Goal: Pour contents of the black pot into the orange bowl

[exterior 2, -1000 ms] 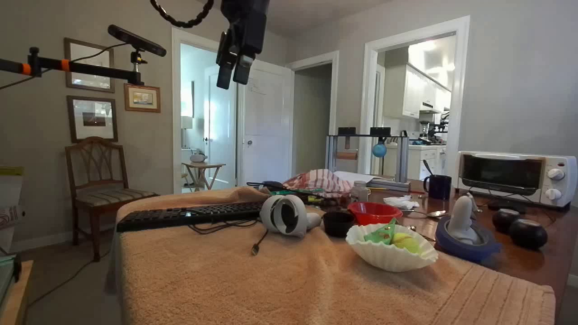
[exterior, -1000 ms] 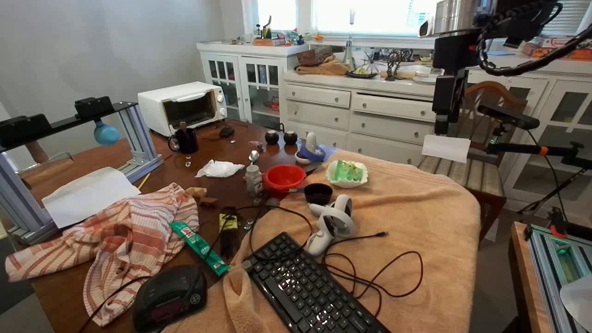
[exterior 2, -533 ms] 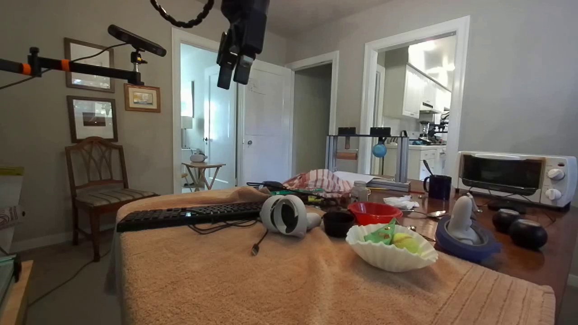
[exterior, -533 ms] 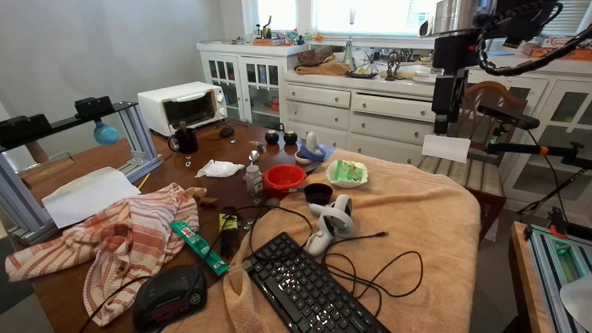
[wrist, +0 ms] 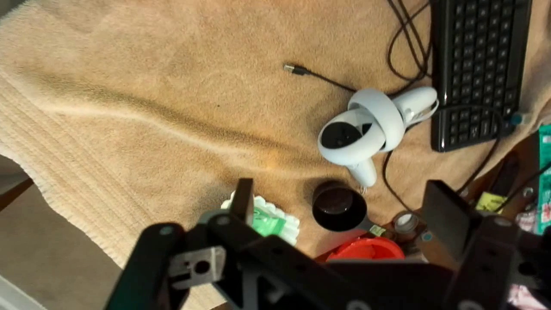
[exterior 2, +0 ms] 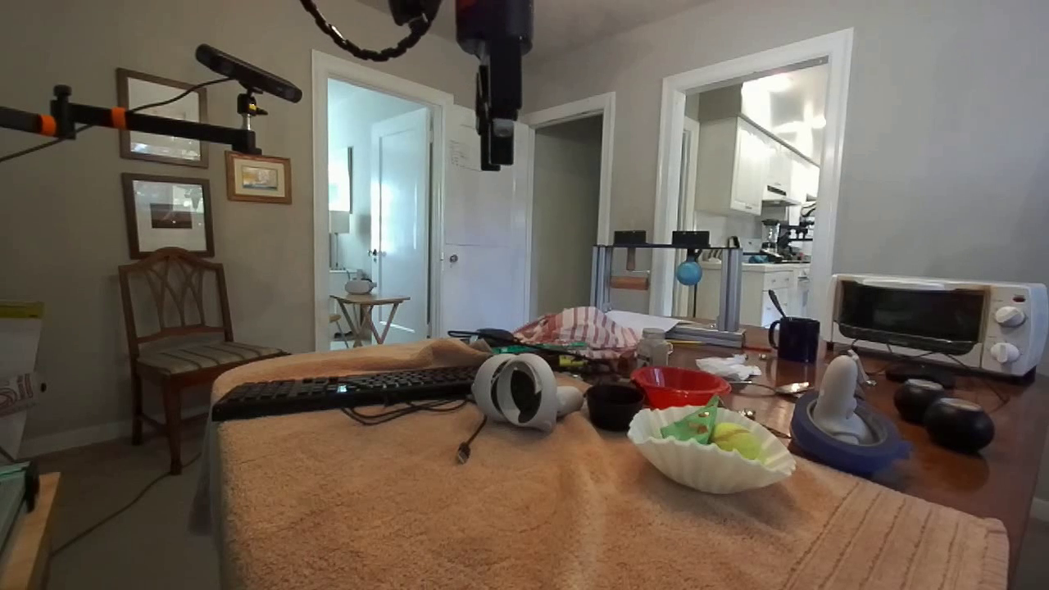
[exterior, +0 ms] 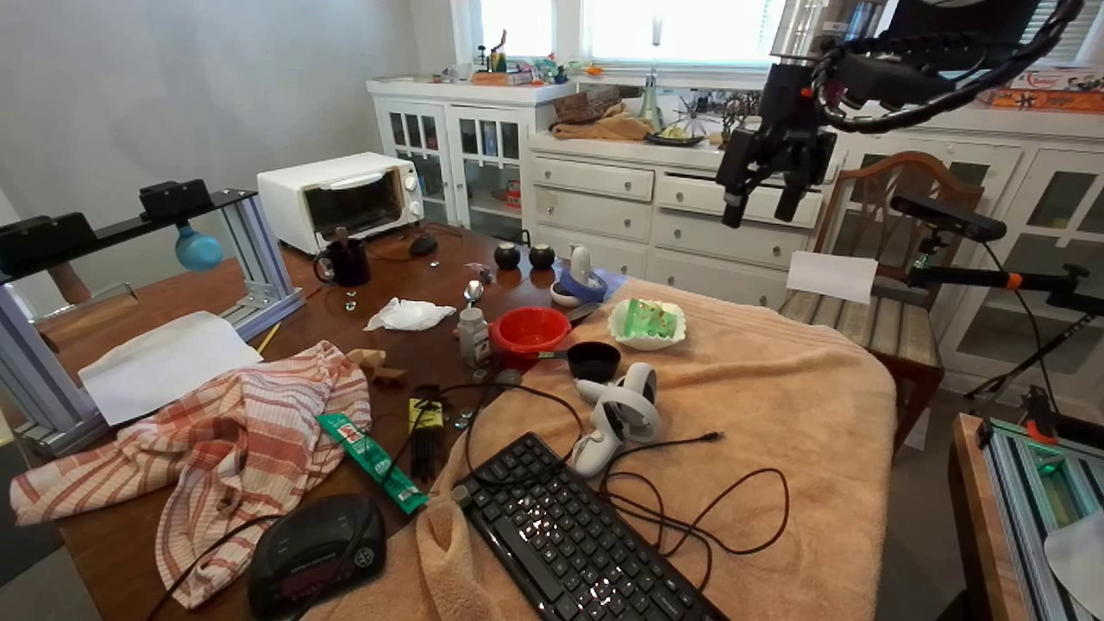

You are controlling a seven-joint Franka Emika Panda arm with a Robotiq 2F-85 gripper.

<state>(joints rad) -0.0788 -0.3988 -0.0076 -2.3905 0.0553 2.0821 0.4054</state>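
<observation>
The black pot [exterior: 593,362] stands upright on the tan towel, and shows in an exterior view [exterior 2: 615,407] and the wrist view [wrist: 340,215]. Its handle points toward the red-orange bowl [exterior: 528,347]. The bowl shows beside the pot in an exterior view [exterior 2: 674,395]; in the wrist view its lower part [wrist: 363,250] is hidden by my gripper. The pot's inside is dark and its contents cannot be made out. My gripper [exterior: 759,214] is open and empty, high above the table and well apart from the pot; it also shows in an exterior view [exterior 2: 497,156] and the wrist view [wrist: 344,193].
A white fluted dish [exterior 2: 713,471] with a green packet stands close to the pot. White controllers [exterior: 617,418], a keyboard [exterior: 569,535] and loose cables lie on the towel. A small bottle [exterior: 473,338] stands beside the bowl. A blue-ringed controller [exterior 2: 844,426] stands nearby.
My gripper has moved in toward the table and turned, so its two fingers now show apart in an exterior view. The things on the table have not moved.
</observation>
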